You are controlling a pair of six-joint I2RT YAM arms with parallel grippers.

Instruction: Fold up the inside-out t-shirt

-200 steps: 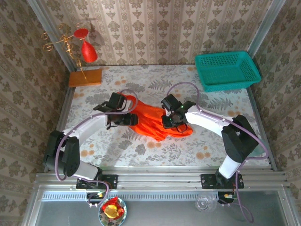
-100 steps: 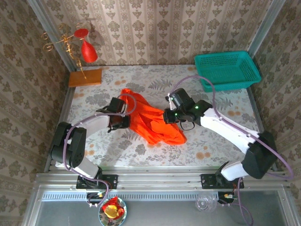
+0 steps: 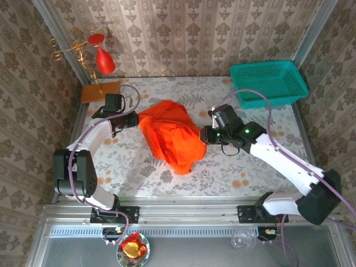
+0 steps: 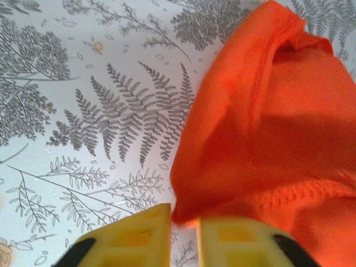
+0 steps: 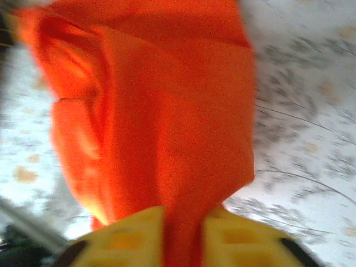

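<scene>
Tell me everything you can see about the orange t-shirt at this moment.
The t-shirt is plain bright orange-red soft cloth, no print; a stitched hem shows in the left wrist view. It is bunched and wrinkled, not folded, over the middle of the floral table. The left hand pinches one edge and the right hand grips a fold on the opposite side, so it spans between them.
</scene>
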